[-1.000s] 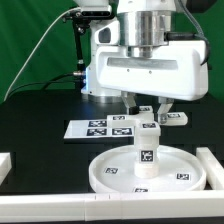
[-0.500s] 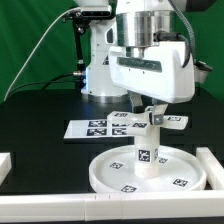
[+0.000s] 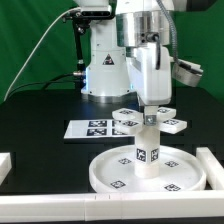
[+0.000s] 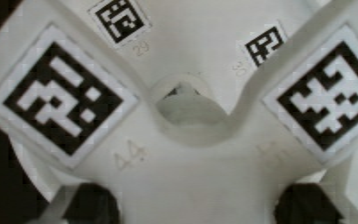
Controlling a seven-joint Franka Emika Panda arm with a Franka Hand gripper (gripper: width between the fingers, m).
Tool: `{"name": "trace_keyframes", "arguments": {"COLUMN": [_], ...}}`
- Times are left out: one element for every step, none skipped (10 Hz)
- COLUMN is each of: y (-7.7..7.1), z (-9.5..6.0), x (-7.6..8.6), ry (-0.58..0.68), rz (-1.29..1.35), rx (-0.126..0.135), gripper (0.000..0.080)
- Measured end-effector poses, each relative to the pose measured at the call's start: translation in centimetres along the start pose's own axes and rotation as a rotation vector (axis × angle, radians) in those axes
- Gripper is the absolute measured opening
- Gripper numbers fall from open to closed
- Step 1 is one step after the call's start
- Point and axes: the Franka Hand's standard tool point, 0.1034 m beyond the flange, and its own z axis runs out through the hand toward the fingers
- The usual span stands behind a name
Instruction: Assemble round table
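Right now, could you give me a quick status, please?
Gripper holding cross-shaped base. Base atop leg, upright in round disc. Nothing in the way.

White round disc (image 3: 120, 172) flat on table, upright leg (image 3: 147, 153) at hub, cross-shaped base (image 3: 148, 121) atop

Black tabletop (image 3: 40, 150) fills lower scene, matte, evenly lit. Green backdrop curtain (image 3: 35, 40) behind, from 9 to 12 o'clock and again at 3 o'clock edge. Marker board (image 3: 92, 128) flat on table near centre. White edge rails: one (image 3: 5, 165) at 8 o'clock, one (image 3: 213, 165) at 4 o'clock.
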Motion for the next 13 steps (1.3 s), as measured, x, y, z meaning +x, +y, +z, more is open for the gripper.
{"name": "trace_keyframes", "arguments": {"y": [0.0, 0.0, 0.0, 0.0, 0.0, 0.0, 0.0, 0.0, -0.2, -0.5, -0.5, -0.4, -0.4], "z": [0.0, 0.0, 0.0, 0.0, 0.0, 0.0, 0.0, -0.1, -1.3, -3.1, -4.1, -3.8, -3.6], "x": [0.0, 0.0, 0.1, 0.1, 0.1, 0.0, 0.0, -0.1, -0.6, -1.0, -1.1, -1.1, -1.1], "ry": [-0.001, -0.005, -0.012, -0.022, -0.024, -0.024, -0.024, -0.026, -0.045, -0.07, -0.085, -0.081, -0.079], "rz": [0.052, 0.099, 0.181, 0.232, 0.237, 0.226, 0.222, 0.211, 0.169, 0.154, 0.151, 0.149, 0.145], "rx": [0.0, 0.001, 0.001, 0.001, 0.0, 0.0, 0.0, 0.001, 0.006, 0.027, 0.038, 0.036, 0.034], "gripper": [0.0437, 0.0437, 0.0438, 0.0438, 0.052, 0.052, 0.0609, 0.0641, 0.0647, 0.0647, 0.0647, 0.0649, 0.0649]}}
